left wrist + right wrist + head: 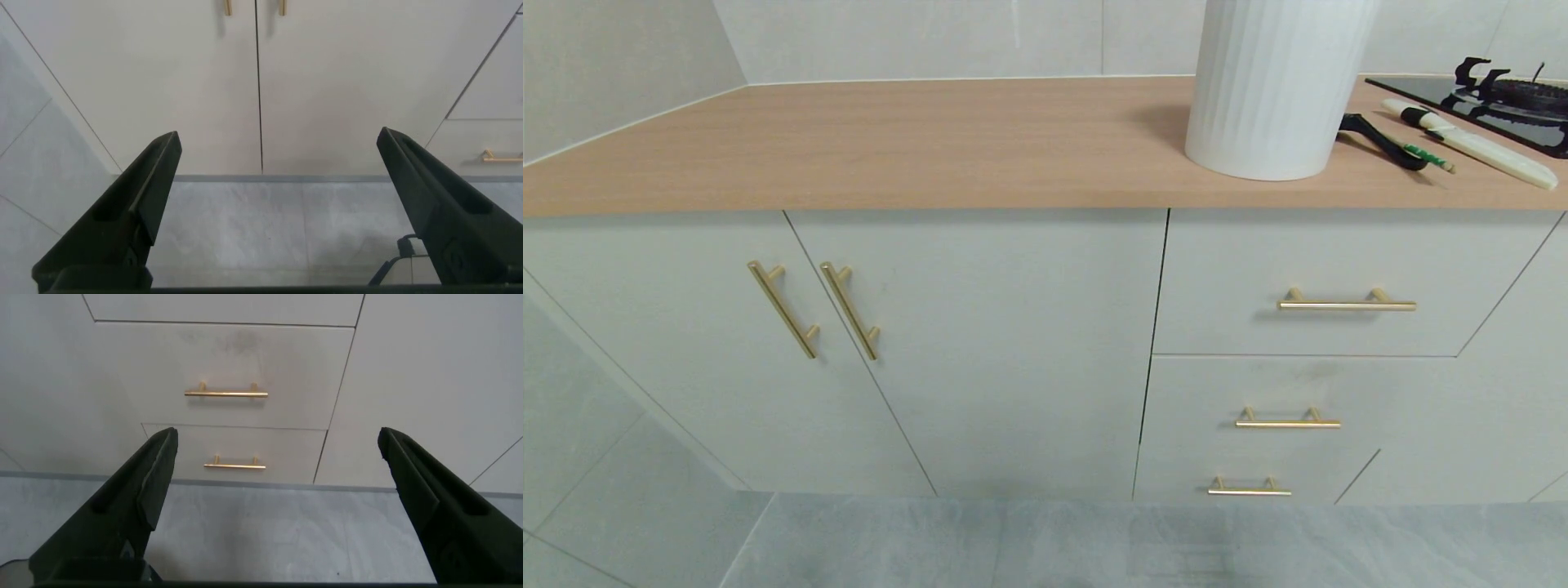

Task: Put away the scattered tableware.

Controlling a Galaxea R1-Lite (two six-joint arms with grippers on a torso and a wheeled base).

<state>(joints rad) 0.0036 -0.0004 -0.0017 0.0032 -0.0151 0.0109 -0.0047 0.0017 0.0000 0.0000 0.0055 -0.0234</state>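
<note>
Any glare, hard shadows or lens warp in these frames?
Head view: wide-angle warp, the door handles and cabinet seams splay outward. The white ribbed container throws a soft shadow on the countertop. Lighting is even with no strong glare. Left wrist view: left tool, open, dark against pale doors. Right wrist view: right tool likewise, with a slight sheen on the drawer handle.

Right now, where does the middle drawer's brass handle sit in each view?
Head view: middle drawer handle, lower right, second of three stacked bars.
Left wrist view: probably the bar cut off at the frame edge, under a drawer seam.
Right wrist view: the higher of two bars.
Shared landmark: the grey floor.
</note>
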